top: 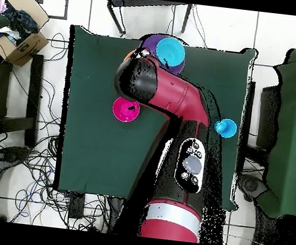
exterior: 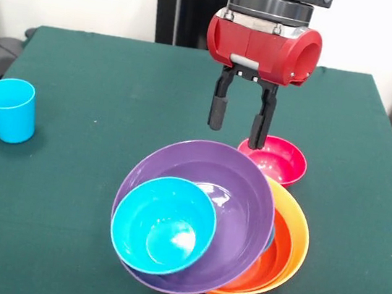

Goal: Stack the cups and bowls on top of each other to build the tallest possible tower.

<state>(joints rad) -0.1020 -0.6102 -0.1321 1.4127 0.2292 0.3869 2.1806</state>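
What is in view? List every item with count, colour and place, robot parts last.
Tower: one, tilted nest near the front edge; blue bowl in purple bowl, over red-orange and orange bowls.
Pink-red bowl: one, on the cloth behind the tower.
Cup: one, light blue, upright, apart at the table's side.
Table: one, green cloth.
Cardboard box: one, on the floor.
Pincer: one, black, open, above the purple bowl.

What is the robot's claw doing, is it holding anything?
Gripper: open and empty, hanging above the purple bowl.
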